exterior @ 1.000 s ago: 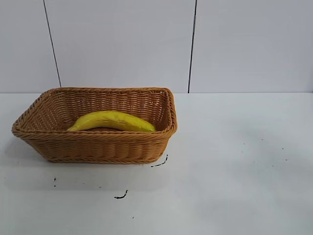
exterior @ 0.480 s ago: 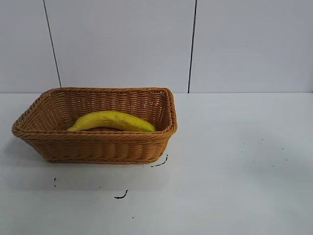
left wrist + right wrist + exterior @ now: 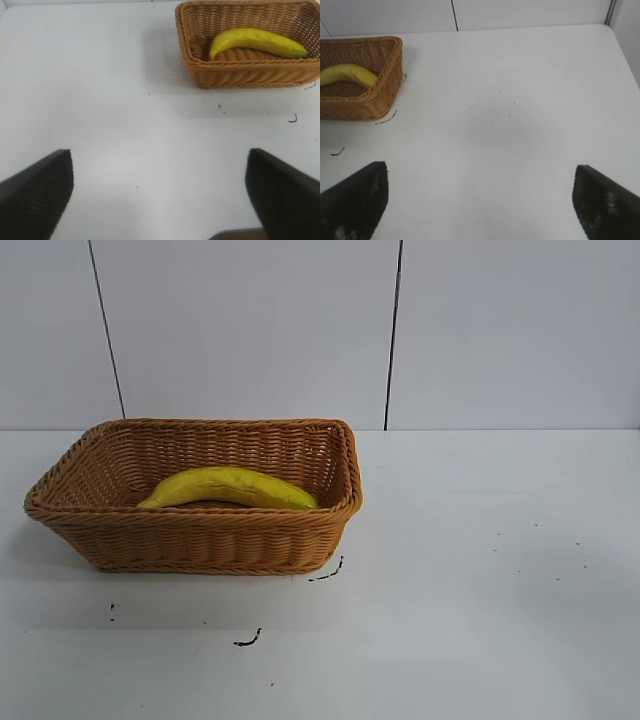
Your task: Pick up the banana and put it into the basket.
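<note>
Yellow curved banana [image 3: 228, 487], just one, lay inside one tan wicker basket [image 3: 200, 540] on a white table [image 3: 480, 580]; the left gripper [image 3: 160, 195] and the right gripper [image 3: 480, 200] both gaped wide.

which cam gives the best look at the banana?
Left wrist view: the banana shows full length inside the basket, seen from above. Exterior view hides its lower edge behind the near basket wall. Right wrist view crops one end.

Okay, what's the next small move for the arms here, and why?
Probably none beyond staying parked: the banana already lies inside the basket, and both the left gripper and right gripper hang over bare table with jaws open, holding nothing.
</note>
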`<state>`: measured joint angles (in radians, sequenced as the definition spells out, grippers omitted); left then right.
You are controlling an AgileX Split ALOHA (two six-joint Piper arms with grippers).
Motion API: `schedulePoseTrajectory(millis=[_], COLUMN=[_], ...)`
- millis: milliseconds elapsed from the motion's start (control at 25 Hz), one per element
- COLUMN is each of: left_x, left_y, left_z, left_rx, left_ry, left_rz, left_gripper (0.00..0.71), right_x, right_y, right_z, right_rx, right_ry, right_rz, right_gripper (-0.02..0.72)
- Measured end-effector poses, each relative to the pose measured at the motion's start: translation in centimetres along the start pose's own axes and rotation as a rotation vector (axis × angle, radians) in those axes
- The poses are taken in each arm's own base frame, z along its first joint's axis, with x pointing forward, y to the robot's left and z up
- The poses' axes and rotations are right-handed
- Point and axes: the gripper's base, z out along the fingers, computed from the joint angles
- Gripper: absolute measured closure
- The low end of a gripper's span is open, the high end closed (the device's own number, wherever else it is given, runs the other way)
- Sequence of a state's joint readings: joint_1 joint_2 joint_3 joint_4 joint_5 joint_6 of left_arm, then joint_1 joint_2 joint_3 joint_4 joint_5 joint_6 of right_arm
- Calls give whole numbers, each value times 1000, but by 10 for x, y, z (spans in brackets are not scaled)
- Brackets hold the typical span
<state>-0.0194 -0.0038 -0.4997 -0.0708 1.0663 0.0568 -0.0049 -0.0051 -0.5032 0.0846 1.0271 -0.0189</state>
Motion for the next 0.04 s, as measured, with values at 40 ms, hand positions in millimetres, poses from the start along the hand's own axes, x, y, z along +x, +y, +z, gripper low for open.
schedulePoseTrajectory(millis=[40], left_x=[0], left_y=[0], left_z=[0], left_rx=[0], left_ry=[0], left_rz=[0], left_gripper=[17], right_x=[0], right_y=[0], right_z=[0], right_rx=[0], right_ry=[0], right_rz=[0], right_gripper=[13])
